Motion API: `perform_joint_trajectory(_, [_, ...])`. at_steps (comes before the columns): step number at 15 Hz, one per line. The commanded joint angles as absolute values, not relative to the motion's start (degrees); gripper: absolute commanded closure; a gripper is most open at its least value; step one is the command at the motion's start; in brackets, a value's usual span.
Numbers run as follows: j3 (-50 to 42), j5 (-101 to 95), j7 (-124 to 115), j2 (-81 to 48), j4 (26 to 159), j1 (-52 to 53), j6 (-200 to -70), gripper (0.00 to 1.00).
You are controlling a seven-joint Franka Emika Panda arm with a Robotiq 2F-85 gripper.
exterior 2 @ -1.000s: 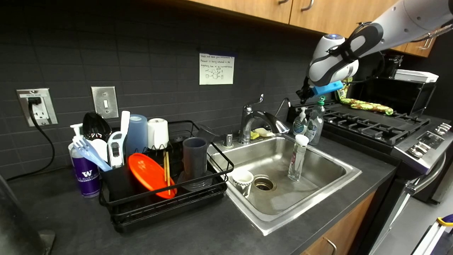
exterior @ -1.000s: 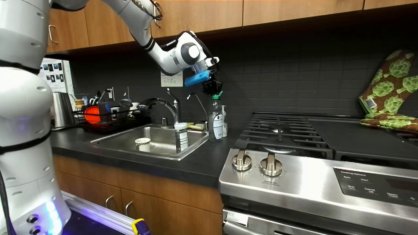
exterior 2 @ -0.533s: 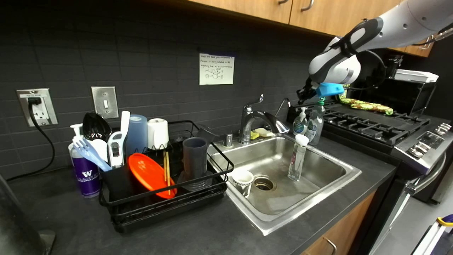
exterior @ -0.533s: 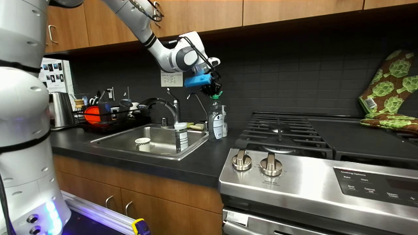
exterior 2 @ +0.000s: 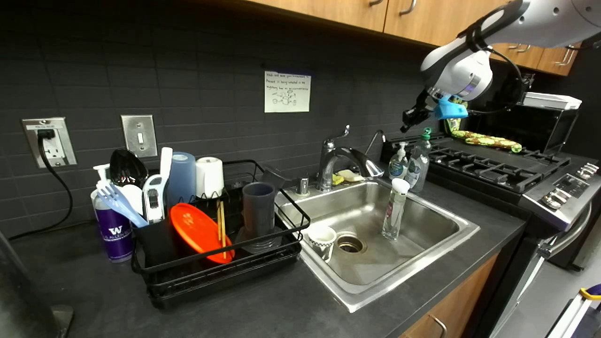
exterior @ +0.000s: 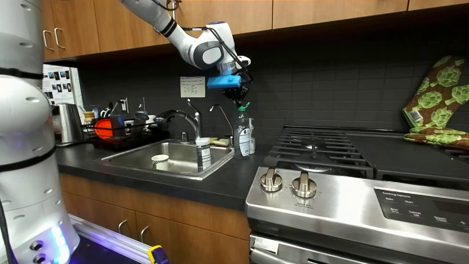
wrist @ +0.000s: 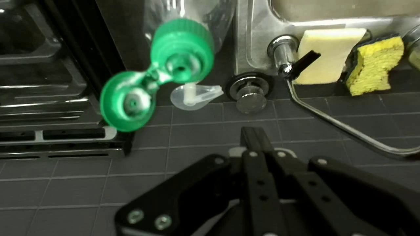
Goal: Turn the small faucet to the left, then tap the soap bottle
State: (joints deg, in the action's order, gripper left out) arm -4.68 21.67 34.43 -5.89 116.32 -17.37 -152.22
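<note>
The small faucet (exterior: 224,118) is a thin curved metal spout at the sink's back corner. It also shows in an exterior view (exterior 2: 374,139), partly behind the main tap, and in the wrist view (wrist: 341,124) with a black lever at its base. The soap bottle (exterior: 242,126) is clear with an open green flip cap and stands upright right of the sink; it also shows in an exterior view (exterior 2: 419,159). In the wrist view its green cap (wrist: 183,36) is at upper left. My gripper (wrist: 254,131) is shut and empty, pointing down near the cap (exterior: 238,103), apart from it (exterior 2: 405,128).
A pump bottle (exterior 2: 398,162) stands behind the soap bottle. The large main faucet (exterior 2: 328,162) arches over the sink (exterior 2: 436,227). A white-capped bottle (exterior 2: 394,209) and a cup (exterior 2: 323,241) stand in the sink. The stove (exterior: 311,154) is to the right, the dish rack (exterior 2: 225,263) to the left.
My gripper has tilted to point more downward, and the wrist has risen a little and shifted toward the stove. The fingers still reach down to the green cap in one exterior view. Faucet and bottles have not moved.
</note>
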Motion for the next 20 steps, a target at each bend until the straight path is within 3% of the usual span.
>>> perform_joint_trajectory(1, [-6.6,22.4,40.2,-2.8,117.4,-17.4,-144.3,1.00])
perform_joint_trajectory(20, [-12.9,21.0,52.0,7.3,121.6,-15.3,-122.8,1.00])
